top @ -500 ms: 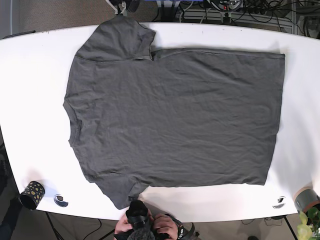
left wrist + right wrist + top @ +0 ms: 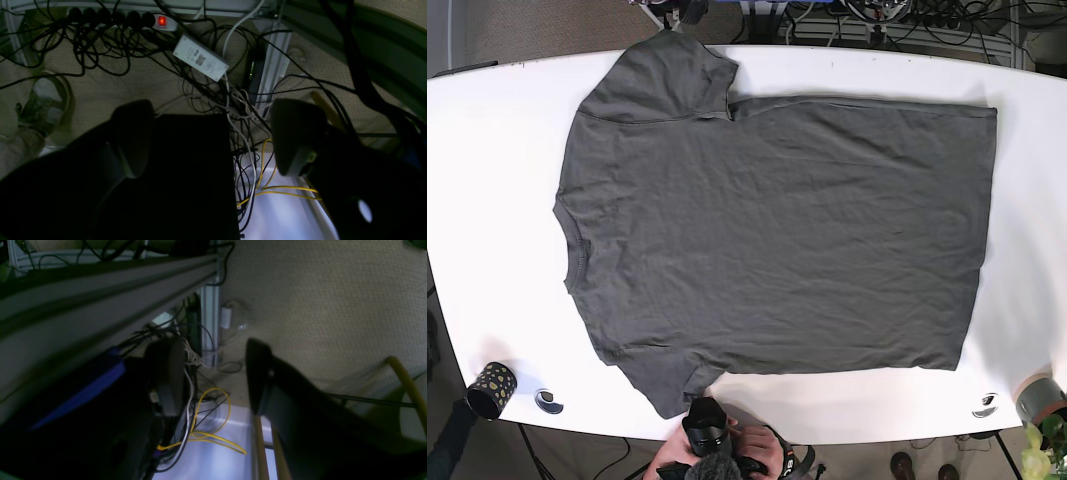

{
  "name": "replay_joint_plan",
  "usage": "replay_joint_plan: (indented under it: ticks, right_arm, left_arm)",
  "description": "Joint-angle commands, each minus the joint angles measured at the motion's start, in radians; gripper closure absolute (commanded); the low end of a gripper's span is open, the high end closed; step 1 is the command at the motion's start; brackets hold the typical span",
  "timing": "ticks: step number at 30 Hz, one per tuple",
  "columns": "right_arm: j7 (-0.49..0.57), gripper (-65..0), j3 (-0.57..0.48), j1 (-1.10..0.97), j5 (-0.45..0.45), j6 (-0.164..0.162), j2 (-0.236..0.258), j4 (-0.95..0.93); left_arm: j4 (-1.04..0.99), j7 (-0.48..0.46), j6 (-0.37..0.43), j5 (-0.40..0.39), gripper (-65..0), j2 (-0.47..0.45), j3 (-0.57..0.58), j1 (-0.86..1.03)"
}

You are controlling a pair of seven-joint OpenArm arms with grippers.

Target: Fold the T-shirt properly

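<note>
A dark grey T-shirt (image 2: 772, 235) lies spread flat on the white table (image 2: 487, 150), neck to the left, hem to the right, one sleeve at the top left and one at the bottom left. Neither arm reaches over the table in the base view. My left gripper (image 2: 213, 136) is open and empty, hanging over floor cables behind the table. My right gripper (image 2: 215, 373) is open and empty too, pointing at carpet beside the table frame.
A black dotted cup (image 2: 489, 388) and a small round object (image 2: 549, 401) sit at the bottom left corner. Another small round object (image 2: 985, 406) and a grey cup (image 2: 1037, 398) sit at the bottom right. A person with a camera (image 2: 712, 440) stands at the front edge.
The shirt has not moved. The person at the front edge has shifted slightly; feet now show under the table at bottom right.
</note>
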Motion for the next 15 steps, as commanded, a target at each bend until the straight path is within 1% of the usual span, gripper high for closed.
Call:
replay_joint_plan:
  ticks: [1,7,12,15]
  right_arm:
    - [0.006,-27.6,0.000,-0.006,0.000,0.008,0.003,0.009]
    - [0.007,-27.6,0.000,-0.017,-0.003,0.008,0.003,0.010]
    - [0.009,-27.6,0.005,-0.044,0.003,0.007,0.006,0.021]
    - [0.009,-27.6,0.005,-0.071,0.003,0.007,0.008,0.064]
  left_arm:
    - [0.004,-0.003,0.004,0.000,-50.6,-0.001,-0.001,0.007]
    - [0.010,-0.009,0.004,0.000,-50.6,-0.001,-0.001,0.029]
    - [0.010,-0.097,0.004,0.000,-50.6,-0.002,-0.001,0.064]
    - [0.010,-0.115,0.004,-0.002,-50.6,-0.004,-0.002,0.072]
